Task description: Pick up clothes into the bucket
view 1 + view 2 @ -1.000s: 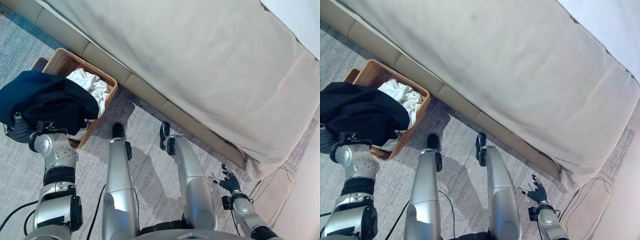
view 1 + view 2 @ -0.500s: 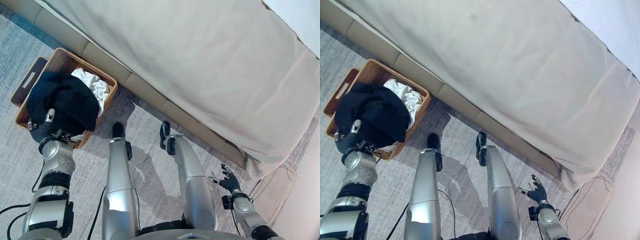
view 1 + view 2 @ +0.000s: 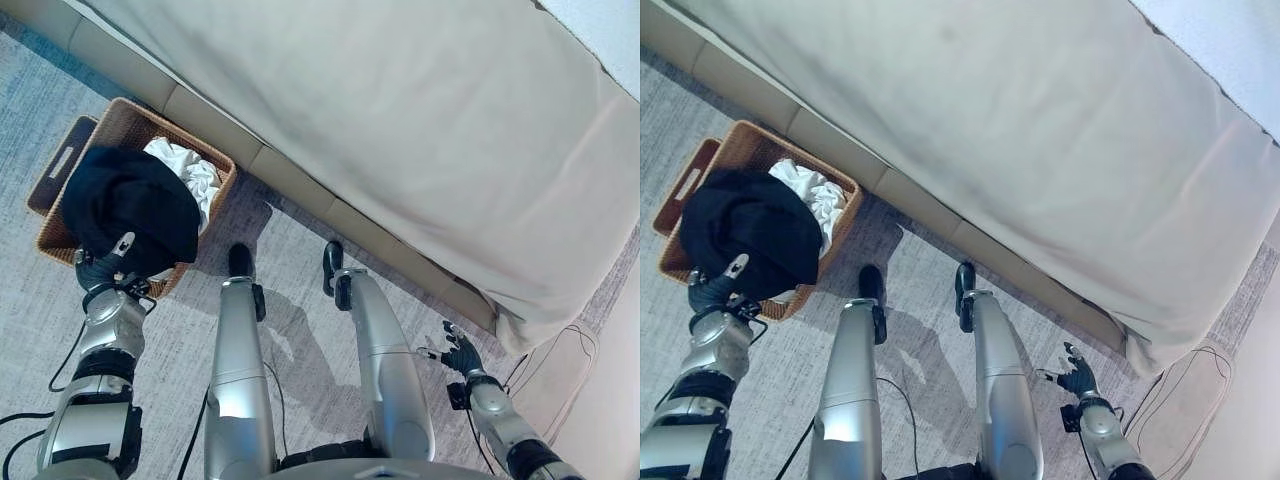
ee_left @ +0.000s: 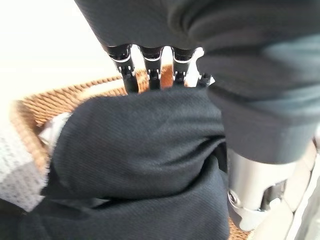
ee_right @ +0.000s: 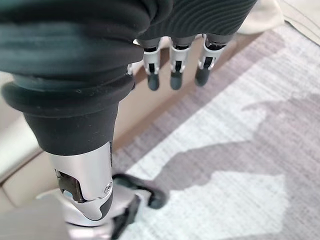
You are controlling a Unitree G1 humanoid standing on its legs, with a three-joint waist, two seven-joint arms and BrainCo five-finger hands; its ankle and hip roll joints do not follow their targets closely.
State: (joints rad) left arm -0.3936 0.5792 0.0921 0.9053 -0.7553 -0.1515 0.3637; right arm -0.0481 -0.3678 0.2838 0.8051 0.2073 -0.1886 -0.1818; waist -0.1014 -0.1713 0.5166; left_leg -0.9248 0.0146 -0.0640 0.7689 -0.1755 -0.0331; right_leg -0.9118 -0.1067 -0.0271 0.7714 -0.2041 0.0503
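Looking steeply down from the head in both eye views, sharing the basket (image 3: 215, 160), rug (image 3: 930, 360) and bed (image 3: 420, 130); left wrist view very close along the left hand (image 4: 150, 67) into dark cloth (image 4: 145, 150); right wrist view close above the rug.

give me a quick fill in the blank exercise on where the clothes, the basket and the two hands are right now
1. The black garment lies on top of the ____ basket.
2. Under it in the basket shows a ____ cloth.
3. The left robot hand is at the basket's near rim, its fingers against the ____ garment.
4. The right robot hand hangs over the carpet holding ____.

Missing words: wicker; white; black; nothing
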